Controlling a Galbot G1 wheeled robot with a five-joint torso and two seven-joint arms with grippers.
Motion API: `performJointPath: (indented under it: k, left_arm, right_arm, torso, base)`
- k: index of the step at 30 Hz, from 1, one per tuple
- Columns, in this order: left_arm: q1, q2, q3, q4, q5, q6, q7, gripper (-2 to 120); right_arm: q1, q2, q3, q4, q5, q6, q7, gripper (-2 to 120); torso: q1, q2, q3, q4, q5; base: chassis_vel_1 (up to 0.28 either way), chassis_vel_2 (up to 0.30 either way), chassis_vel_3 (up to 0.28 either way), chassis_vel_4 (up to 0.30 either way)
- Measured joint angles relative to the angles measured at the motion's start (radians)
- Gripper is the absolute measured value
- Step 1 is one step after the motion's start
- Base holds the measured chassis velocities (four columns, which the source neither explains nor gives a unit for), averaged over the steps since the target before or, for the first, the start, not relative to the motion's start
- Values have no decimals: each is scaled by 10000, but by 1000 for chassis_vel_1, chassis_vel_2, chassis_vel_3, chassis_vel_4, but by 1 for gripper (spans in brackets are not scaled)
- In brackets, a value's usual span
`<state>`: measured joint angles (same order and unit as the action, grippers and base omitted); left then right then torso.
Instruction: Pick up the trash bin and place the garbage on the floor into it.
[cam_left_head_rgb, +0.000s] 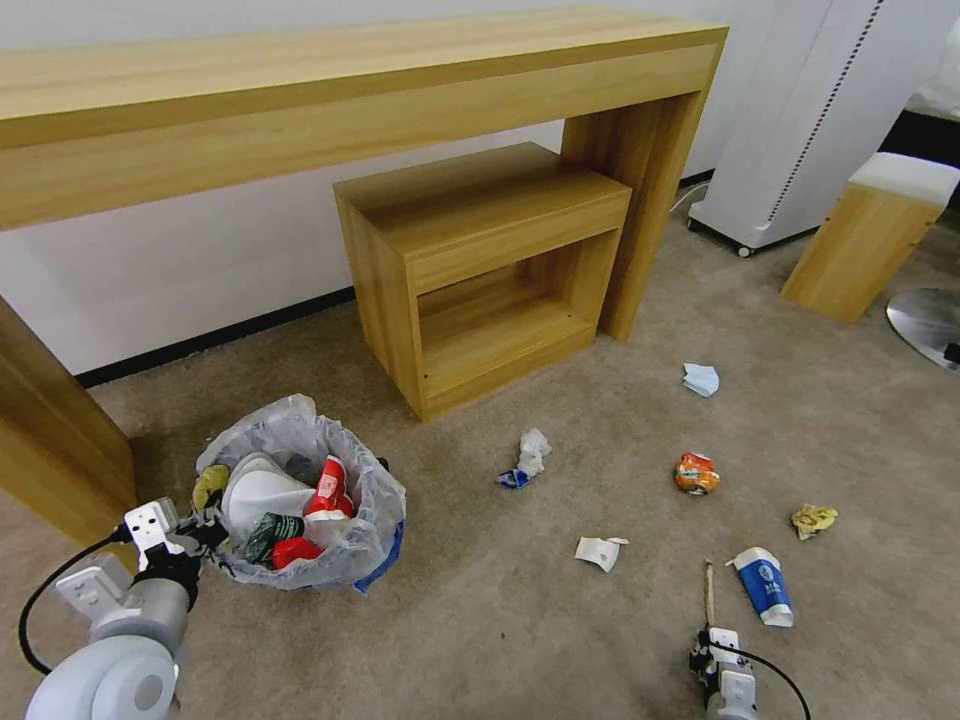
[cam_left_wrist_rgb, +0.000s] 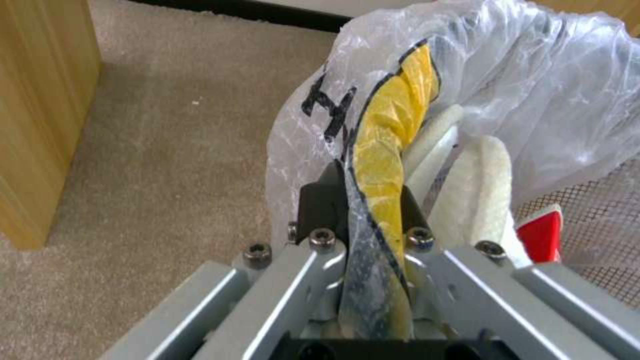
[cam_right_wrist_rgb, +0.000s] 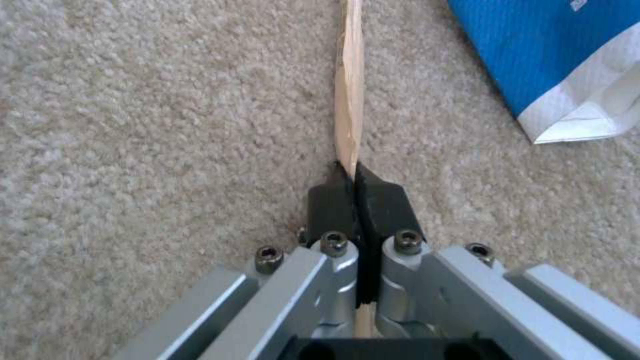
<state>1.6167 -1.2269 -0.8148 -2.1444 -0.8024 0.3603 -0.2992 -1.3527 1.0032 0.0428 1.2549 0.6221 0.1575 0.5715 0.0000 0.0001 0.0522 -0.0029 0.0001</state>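
on the near floor (cam_left_head_rgb: 560, 640) right gripper (cam_right_wrist_rgb: 357, 175) pinches wooden stick (cam_right_wrist_rgb: 350, 90), left gripper (cam_left_wrist_rgb: 363, 200) clamps part-filled trash bin (cam_left_head_rgb: 300, 500) rim; cup (cam_left_head_rgb: 765, 585), can (cam_left_head_rgb: 696, 473), papers left.

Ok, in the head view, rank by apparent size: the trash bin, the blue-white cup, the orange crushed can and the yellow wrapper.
1. trash bin, far the largest, its rim held by the left pincer.
2. blue-white cup.
3. orange crushed can and yellow wrapper: they look alike, so unranked.
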Motion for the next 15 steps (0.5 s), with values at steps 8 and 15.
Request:
performJointPath:
  k: [8, 15]
  left_arm:
    - [9, 40, -2, 36, 7, -3, 0, 3]
    - [39, 44, 29, -26, 23, -3, -1, 3]
  right_arm:
    - [70, -247, 199, 675, -15, 567, -551, 0]
    - [740, -690, 275, 1660, -33, 1166, -1385, 0]
  torso:
    - [0, 0, 0, 0, -1]
    - [0, 0, 1, 1, 0]
  base:
    - [0, 0, 0, 0]
    - [0, 0, 0, 0]
